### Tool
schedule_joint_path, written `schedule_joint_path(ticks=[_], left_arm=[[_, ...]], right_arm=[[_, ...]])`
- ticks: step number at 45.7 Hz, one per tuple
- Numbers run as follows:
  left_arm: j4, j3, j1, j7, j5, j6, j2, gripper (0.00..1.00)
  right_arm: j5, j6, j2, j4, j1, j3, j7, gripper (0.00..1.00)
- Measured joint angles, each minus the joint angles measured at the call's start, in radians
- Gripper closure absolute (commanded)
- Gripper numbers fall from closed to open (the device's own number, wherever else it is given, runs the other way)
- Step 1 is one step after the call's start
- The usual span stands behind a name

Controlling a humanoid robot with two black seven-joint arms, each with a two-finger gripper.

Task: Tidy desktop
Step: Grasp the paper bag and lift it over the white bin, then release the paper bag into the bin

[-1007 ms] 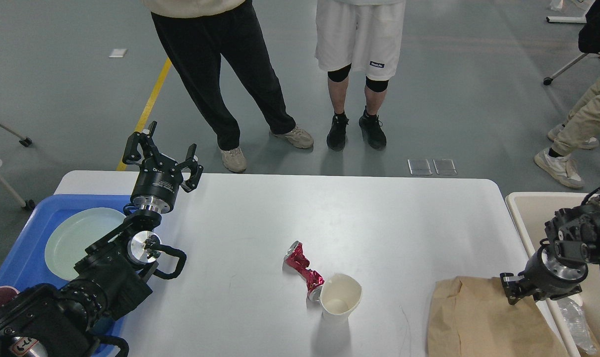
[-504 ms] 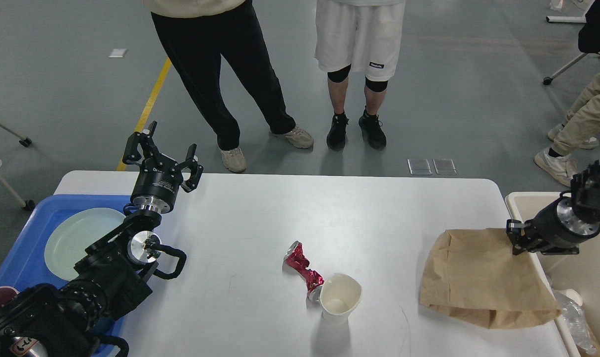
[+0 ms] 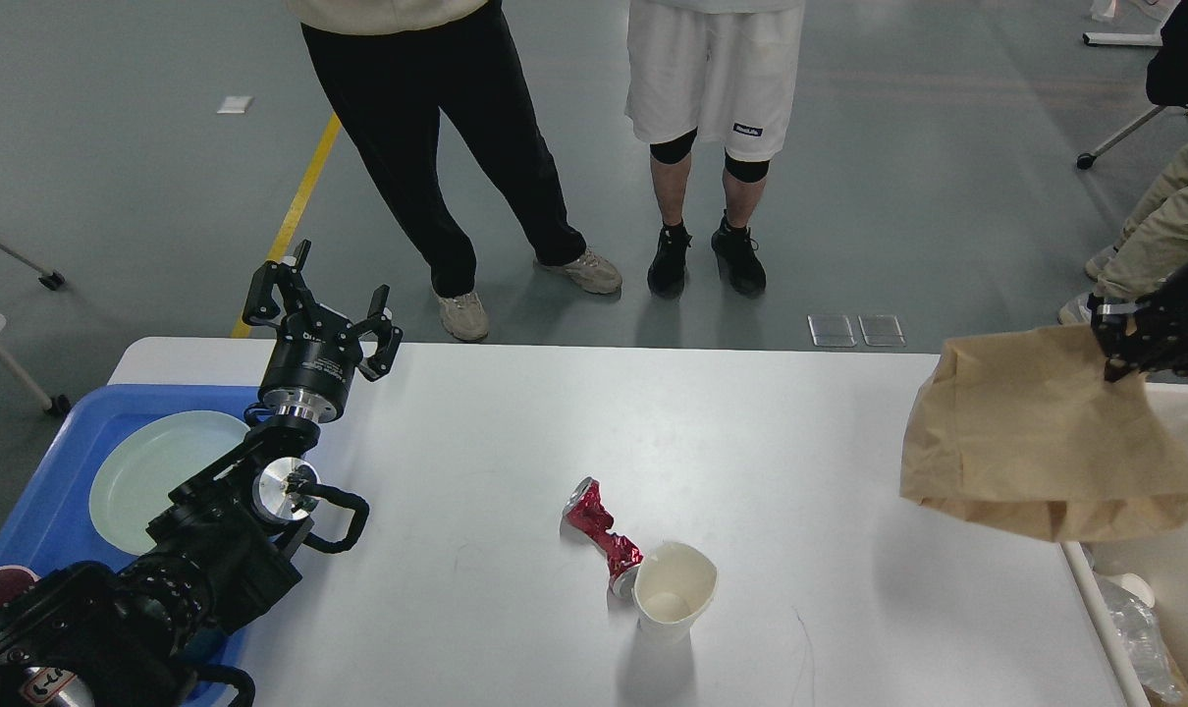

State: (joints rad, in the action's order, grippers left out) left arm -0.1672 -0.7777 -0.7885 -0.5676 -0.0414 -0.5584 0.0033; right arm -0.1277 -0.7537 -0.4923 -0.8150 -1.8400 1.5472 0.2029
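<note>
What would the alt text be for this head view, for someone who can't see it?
A robot's right pincer holds a brown paper bag lifted above a white desktop. A crushed red can and paper cup remain there; the open left pincer hovers by a blue tray.

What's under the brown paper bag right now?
The brown paper bag hangs from the right tool, above the desktop edge and the beige bin. Its shadow falls on bare tabletop; bin contents directly below are hidden.
</note>
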Motion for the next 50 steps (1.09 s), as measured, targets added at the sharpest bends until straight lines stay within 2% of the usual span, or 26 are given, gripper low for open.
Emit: schedule_joint_path(ticks=[11,24,31,42,50], left_arm=[[0.000,0.000,0.000,0.000,0.000,0.000,0.000,0.03],[0.000,0.000,0.000,0.000,0.000,0.000,0.000,0.03],[0.000,0.000,0.000,0.000,0.000,0.000,0.000,0.03],[0.000,0.000,0.000,0.000,0.000,0.000,0.000,0.03],[0.000,0.000,0.000,0.000,0.000,0.000,0.000,0.03]], right_arm=[[0.001,0.061,-0.079,0.175,-0.004,0.049,-0.005,1.00],[0.007,0.440,-0.214,0.200,0.116,0.000,-0.005,1.00],[0.008,0.607,-0.268,0.200,0.228,-0.082,-0.005,1.00],[0.015,0.791,-0.328,0.212,0.449,-0.237,-0.004,1.00],[0.028,0.859,-0.335,0.255,0.625,-0.376,-0.003,1.00]])
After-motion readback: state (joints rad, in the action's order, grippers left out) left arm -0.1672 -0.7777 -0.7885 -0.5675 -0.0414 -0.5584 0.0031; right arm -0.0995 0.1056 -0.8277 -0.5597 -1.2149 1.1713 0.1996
